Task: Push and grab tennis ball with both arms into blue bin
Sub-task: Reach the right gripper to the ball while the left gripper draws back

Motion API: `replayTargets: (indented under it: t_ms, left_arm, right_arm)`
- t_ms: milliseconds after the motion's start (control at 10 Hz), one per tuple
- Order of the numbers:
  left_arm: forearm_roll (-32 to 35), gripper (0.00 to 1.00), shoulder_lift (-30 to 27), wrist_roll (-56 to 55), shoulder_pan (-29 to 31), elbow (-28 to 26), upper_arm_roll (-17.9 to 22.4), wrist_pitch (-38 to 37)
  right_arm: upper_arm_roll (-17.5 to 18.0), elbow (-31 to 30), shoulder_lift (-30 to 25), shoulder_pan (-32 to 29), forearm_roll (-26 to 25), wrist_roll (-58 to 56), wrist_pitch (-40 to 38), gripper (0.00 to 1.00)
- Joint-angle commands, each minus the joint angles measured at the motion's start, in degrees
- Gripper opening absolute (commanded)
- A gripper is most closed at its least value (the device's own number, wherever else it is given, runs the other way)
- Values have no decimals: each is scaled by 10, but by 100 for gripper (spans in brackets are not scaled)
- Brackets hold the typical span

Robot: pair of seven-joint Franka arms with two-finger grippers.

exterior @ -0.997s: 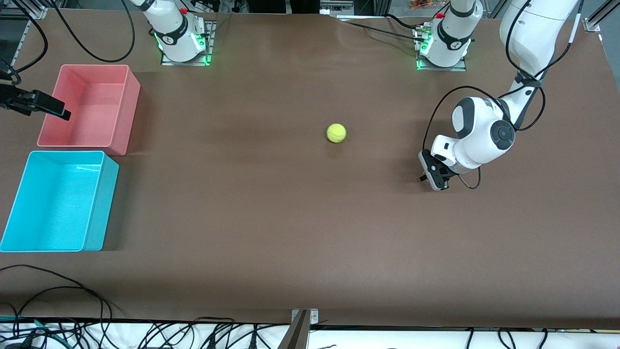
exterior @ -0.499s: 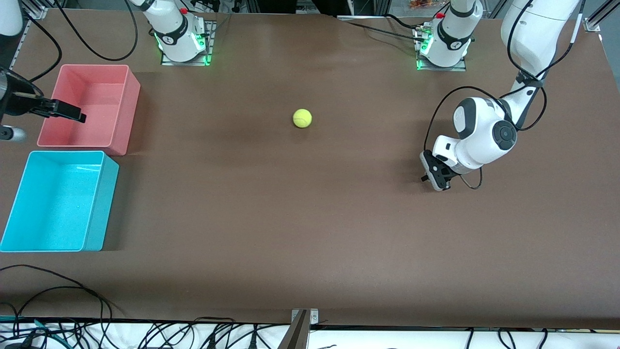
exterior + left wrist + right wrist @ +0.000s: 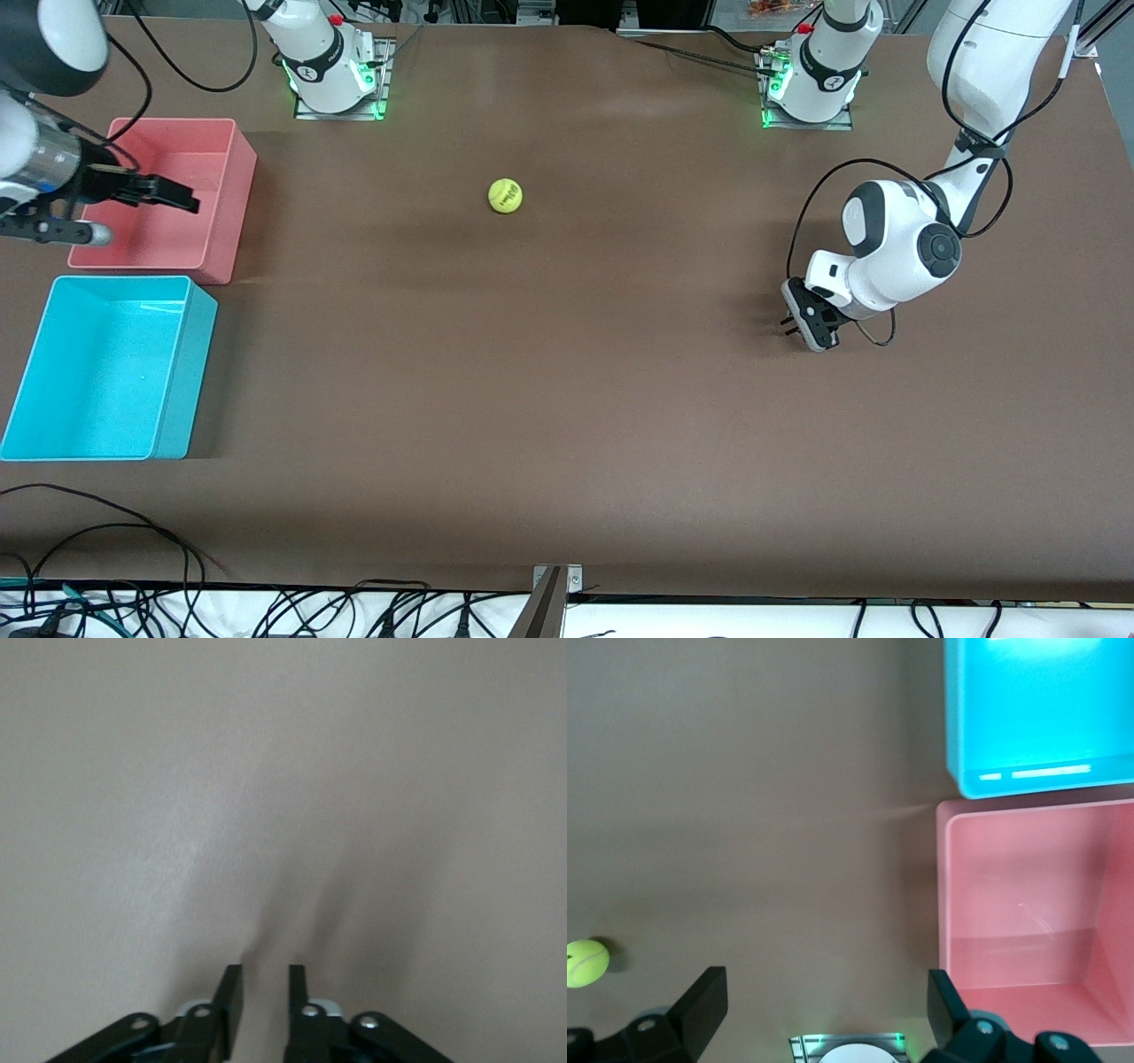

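Observation:
The yellow-green tennis ball point(image 3: 505, 196) lies alone on the brown table, about midway between the two arms' bases; it also shows in the right wrist view point(image 3: 586, 962). My left gripper point(image 3: 787, 326) hangs low over the table toward the left arm's end, well away from the ball. Its fingers point(image 3: 229, 1001) stand a narrow gap apart around nothing point(image 3: 264, 979). My right gripper point(image 3: 182, 197) is over the pink bin, wide open and empty point(image 3: 824, 988). The blue bin point(image 3: 186, 372) stands empty at the right arm's end, nearer the camera point(image 3: 1036, 718).
A pink bin point(image 3: 232, 213) of like size stands next to the blue bin, farther from the camera point(image 3: 1028, 921). Both arm bases point(image 3: 335, 75) point(image 3: 811, 84) glow green at the table's edge. Cables point(image 3: 106, 549) lie along the near edge.
The ball has rolled toward the right arm's end and away from the camera. My right arm has swung in over the pink bin. My left gripper drew back a little and its fingers parted.

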Motion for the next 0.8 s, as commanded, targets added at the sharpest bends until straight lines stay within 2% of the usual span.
replayTargets:
  t_ms: [0,100,399,598,698]
  left_arm:
    - [7,59,-32,4,22,-3,17,-43]
    - [7,100,-34,8,24,-6,26,-46]
    - [6,100,-47,11,35,-16,38,-50]
    - [6,100,-68,9,37,-32,49,-52]
    - [6,100,-96,9,53,-42,49,-61]
  right_arm:
    - [60,-71,-25,-3,12,-4,26,100]
    - [75,-88,-25,-2,15,2,35,100]
    - [148,-129,-10,-2,27,4,42,100]
    - [189,-131,1,-2,81,5,36,100]
    - [231,-138,12,-2,86,6,39,100]
